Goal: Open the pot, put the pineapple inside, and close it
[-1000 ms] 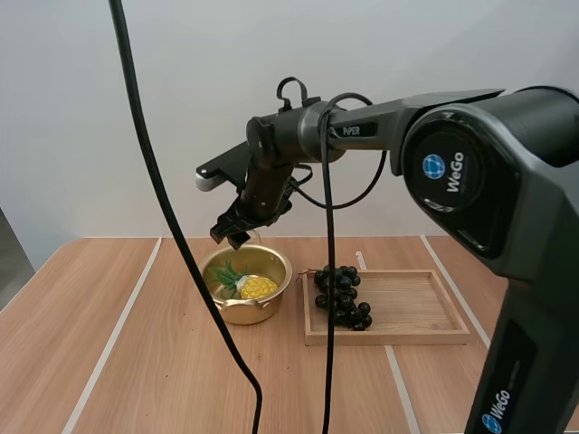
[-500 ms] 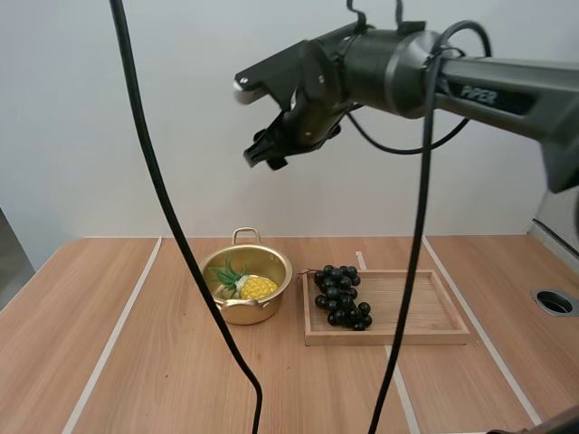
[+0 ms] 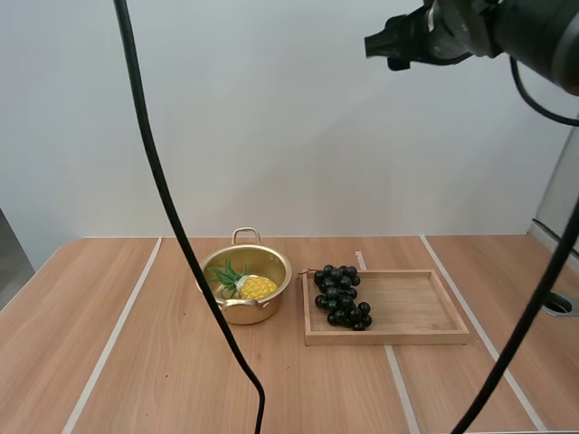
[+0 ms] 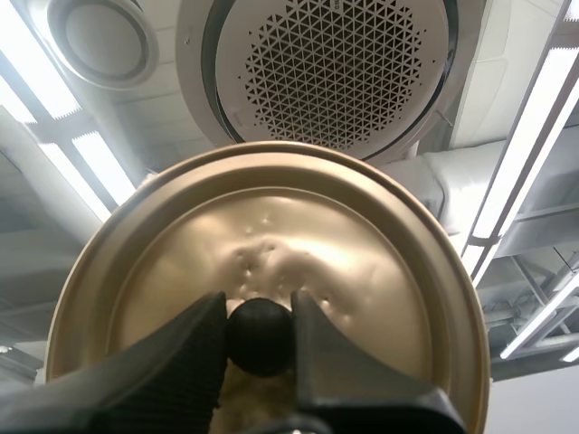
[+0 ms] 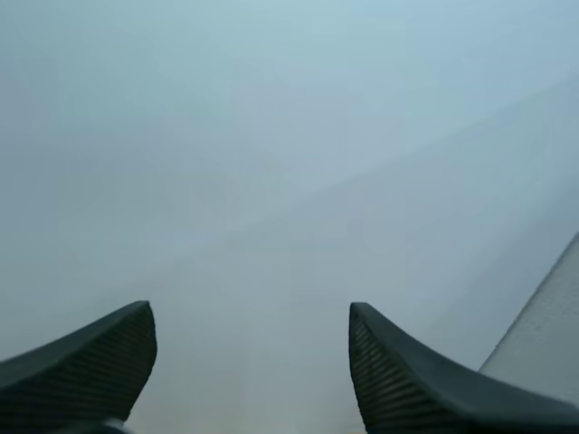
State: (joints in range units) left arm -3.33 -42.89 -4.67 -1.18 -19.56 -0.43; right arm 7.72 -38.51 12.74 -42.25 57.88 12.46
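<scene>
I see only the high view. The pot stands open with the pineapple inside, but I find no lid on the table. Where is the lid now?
Observer: The left hand holds the lid; its fingers pinch the black knob from both sides.
Operator: Good. And the right hand, high up at the edge of my view, is it carrying something?
Observer: No. In its wrist view the right hand is open, with nothing in it.
Operator: Is the lid whole?
Observer: Its gold top has a few small dents near the knob; the part in view looks round and whole.
</scene>
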